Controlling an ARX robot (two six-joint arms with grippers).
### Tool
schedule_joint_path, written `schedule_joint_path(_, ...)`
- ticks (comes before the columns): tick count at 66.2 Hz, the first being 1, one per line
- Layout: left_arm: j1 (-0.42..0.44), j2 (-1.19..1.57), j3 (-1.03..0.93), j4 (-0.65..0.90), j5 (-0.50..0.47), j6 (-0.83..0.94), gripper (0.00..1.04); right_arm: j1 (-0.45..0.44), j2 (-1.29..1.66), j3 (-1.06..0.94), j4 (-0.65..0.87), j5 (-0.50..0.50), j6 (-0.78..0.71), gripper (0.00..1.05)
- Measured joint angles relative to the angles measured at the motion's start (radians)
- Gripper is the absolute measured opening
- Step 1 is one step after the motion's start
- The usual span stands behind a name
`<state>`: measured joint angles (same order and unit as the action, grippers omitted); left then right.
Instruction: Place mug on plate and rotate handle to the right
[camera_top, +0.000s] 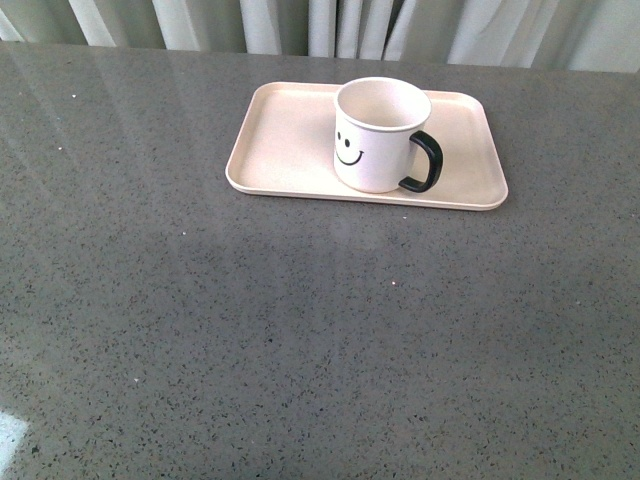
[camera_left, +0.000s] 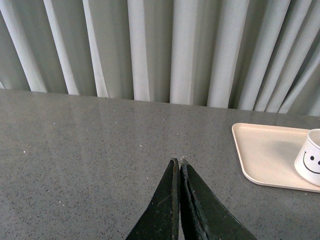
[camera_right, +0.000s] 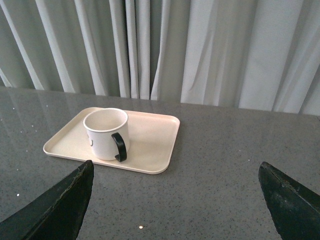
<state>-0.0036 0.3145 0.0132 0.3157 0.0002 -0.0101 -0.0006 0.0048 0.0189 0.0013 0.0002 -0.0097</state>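
The cream mug (camera_top: 378, 136) with a black smiley face stands upright on the pale pink-beige plate (camera_top: 280, 150) at the far middle of the table. Its black handle (camera_top: 425, 163) points right and slightly toward me. No arm shows in the front view. In the left wrist view my left gripper (camera_left: 178, 161) is shut with nothing in it, over bare table well clear of the plate (camera_left: 265, 155) and the mug (camera_left: 310, 159). My right gripper (camera_right: 176, 172) is open and empty, back from the plate (camera_right: 150, 140), with the mug (camera_right: 106, 133) and handle (camera_right: 120, 147) ahead of it.
The grey speckled table (camera_top: 300, 340) stretches wide in front of the plate. Pale pleated curtains (camera_top: 400, 25) hang right behind the table's far edge.
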Motion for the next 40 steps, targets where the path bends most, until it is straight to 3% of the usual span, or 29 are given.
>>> schedule_joint_path(28,0.0,-0.14,0.0,-0.138,0.0,0.0,0.01,0.0,0.0,0.0,0.0,0.0,0.0,0.96)
schedule_joint_path(32,0.0,-0.265,0.0,-0.298,0.0,0.0,0.01,0.0,0.0,0.0,0.0,0.0,0.0,0.96)
schedule_joint_path(40,0.0,-0.298,0.0,-0.316,0.0,0.0,0.01,0.0,0.0,0.0,0.0,0.0,0.0,0.96)
